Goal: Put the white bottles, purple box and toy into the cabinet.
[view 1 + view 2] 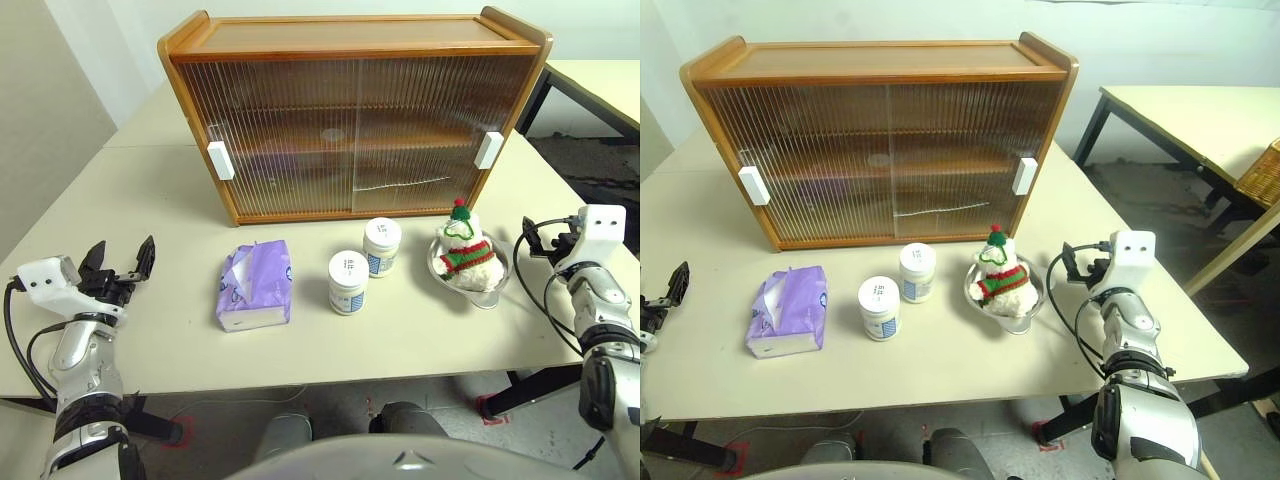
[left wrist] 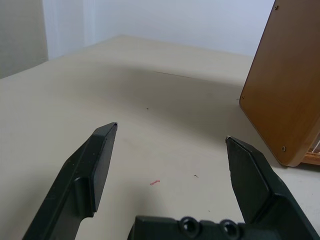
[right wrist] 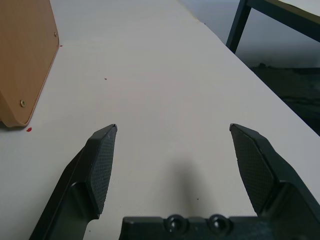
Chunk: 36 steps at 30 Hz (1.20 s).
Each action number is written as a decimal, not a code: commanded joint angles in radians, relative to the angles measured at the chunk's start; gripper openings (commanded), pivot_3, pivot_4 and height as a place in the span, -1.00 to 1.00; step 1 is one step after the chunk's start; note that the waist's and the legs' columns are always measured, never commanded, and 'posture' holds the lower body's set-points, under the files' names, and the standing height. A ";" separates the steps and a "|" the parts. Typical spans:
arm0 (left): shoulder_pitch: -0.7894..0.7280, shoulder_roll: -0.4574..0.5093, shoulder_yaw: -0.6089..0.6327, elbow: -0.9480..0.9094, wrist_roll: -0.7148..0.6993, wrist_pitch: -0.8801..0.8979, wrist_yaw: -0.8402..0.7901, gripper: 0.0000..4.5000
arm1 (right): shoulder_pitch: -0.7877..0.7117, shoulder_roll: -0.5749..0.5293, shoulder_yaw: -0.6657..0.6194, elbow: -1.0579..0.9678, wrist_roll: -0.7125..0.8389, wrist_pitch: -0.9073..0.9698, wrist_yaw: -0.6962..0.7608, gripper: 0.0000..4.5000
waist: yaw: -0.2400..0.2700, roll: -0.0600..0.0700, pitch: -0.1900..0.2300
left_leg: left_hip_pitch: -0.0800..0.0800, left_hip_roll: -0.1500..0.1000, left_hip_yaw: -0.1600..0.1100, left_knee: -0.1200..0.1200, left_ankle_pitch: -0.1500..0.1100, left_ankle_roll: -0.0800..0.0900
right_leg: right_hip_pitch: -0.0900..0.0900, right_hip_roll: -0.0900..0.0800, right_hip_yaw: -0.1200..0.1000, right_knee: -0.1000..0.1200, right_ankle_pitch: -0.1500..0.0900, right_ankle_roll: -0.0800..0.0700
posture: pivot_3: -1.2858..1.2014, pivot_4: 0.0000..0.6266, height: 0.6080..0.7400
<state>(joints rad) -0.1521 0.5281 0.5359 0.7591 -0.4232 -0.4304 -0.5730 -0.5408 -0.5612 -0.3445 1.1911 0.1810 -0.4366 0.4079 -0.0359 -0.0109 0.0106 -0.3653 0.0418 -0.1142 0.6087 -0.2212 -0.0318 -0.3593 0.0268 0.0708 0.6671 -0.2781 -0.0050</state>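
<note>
Both doors on the cabinet (image 1: 355, 115) are shut, so nothing goes in until you slide one open; I'd call that the step in hand. The cabinet sits along the back of the worktop (image 1: 150, 200). Your left hand (image 1: 118, 260) is out near the left edge and your right hand (image 1: 540, 240) near the right edge, both spread wide with nothing in them and neither touching anything.

The row in front of the cabinet, left to right: the box (image 1: 256, 285) lying flat, the two bottles (image 1: 347, 282) standing just beside each other with one a bit further back (image 1: 381, 246), then the toy (image 1: 466, 255) sitting in a metal bowl (image 1: 490, 290) towards the right edge.

I'd go for the right handle (image 1: 489, 150) with the right hand, since it's the nearer pair. Come in level, push the handle towards the middle, and keep the wrist high so you don't clip the toy below it. The left handle (image 1: 220, 160) has a clearer approach if the bowl gets in your way. Open the door fully, the box is bulky.

As for writing: the bottle labels have blue print, but it's too small to read. There's a small blue round mark on the box, also unreadable.
</note>
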 commanded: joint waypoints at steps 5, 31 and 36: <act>-0.048 -0.001 -0.034 -0.008 0.016 0.035 -0.003 0.98 | 0.009 -0.033 -0.028 -0.085 0.047 -0.005 0.061 1.00 | -0.001 0.001 0.000 | 0.000 0.000 0.000 0.001 0.000 0.000 | 0.000 0.000 0.000 0.000 0.000 0.000 | -0.06 -1.00 1.00; -0.109 0.037 -0.038 0.041 0.015 0.036 -0.022 0.98 | 0.079 -0.130 0.083 -1.165 0.469 0.818 0.529 1.00 | -0.057 0.001 0.000 | -0.002 -0.002 0.021 0.023 -0.010 0.014 | 0.001 0.023 0.001 -0.001 0.000 -0.001 | -0.09 -1.00 1.00; -0.104 0.030 -0.041 -0.003 0.010 0.054 -0.007 0.98 | 0.077 -0.127 0.112 -1.266 0.542 0.915 0.588 1.00 | -0.055 0.001 -0.001 | -0.002 -0.003 0.023 0.025 -0.010 0.014 | 0.000 0.024 0.001 -0.001 0.000 -0.002 | -0.07 -1.00 1.00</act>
<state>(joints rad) -0.2554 0.5638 0.5017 0.7801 -0.4216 -0.3896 -0.5850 -0.4604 -0.6810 -0.2521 -0.0404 0.6937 0.4453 0.9718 -0.0905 -0.0100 0.0101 -0.3680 0.0385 -0.0914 0.6341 -0.2313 -0.0177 -0.3601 0.0513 0.0716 0.6657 -0.2785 -0.0066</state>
